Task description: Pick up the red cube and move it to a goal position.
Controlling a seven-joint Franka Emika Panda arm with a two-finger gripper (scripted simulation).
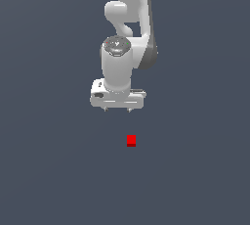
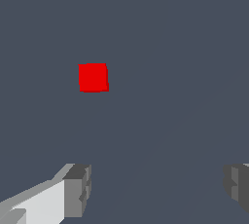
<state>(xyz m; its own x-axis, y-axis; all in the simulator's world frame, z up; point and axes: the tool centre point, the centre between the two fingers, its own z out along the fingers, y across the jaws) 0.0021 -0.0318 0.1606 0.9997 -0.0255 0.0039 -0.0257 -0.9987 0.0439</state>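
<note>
gripper (image 2: pixel 155 191): fingers (image 2: pixel 78 189) spread wide, nothing between them
red cube (image 1: pixel 131 141): on the grey floor, apart from the gripper, toward the exterior view's right
cube axis: equal sides, sitting flat, darker face toward the exterior camera

Simulated scene: featureless grey ground (image 1: pixel 49 170)

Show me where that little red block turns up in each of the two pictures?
Exterior view: the red cube lies on the grey floor, below the white gripper and slightly toward the exterior view's right.
Wrist view: the red cube lies beyond the open fingers.
Shared landmark: the gripper.
</note>
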